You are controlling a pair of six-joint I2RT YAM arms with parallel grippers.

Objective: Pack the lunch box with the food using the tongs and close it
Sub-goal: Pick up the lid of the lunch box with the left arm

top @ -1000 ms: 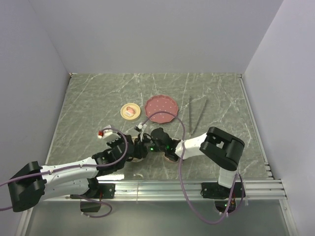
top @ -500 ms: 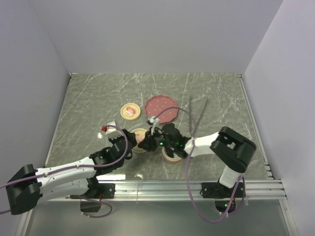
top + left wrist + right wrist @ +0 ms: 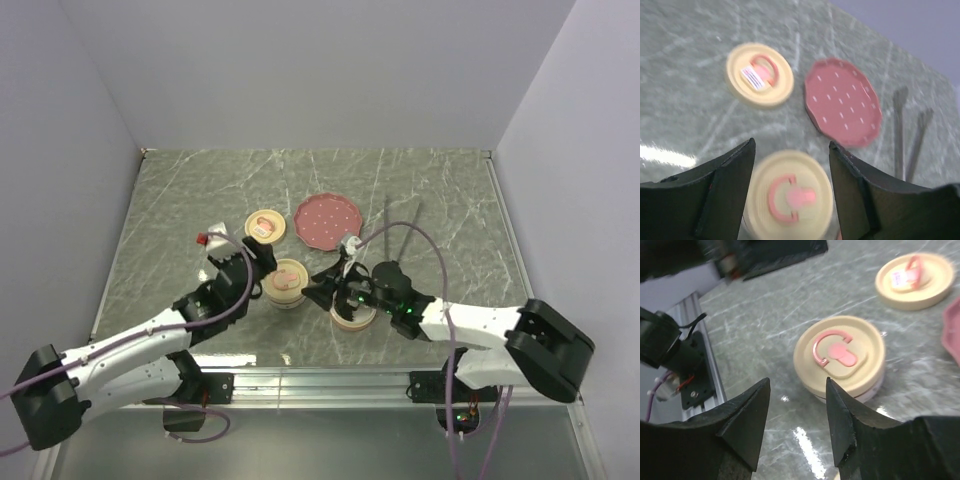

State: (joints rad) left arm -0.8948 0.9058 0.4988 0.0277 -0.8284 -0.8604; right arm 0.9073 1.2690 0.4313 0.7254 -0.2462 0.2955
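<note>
Grey marbled surface (image 3: 180,200); left tool (image 3: 791,150) and right tool (image 3: 797,385) gape empty beside lidded cream container (image 3: 287,283); upper-right tongs (image 3: 387,215) probably want a mid-length grasp.

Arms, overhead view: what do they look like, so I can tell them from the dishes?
Both the left arm and right arm have white links between bulky black joints, each trailed by a looping purple cable. The left gripper and right gripper have matte black, wedge-shaped fingers. A small red-and-white tag sits at the left wrist.
</note>
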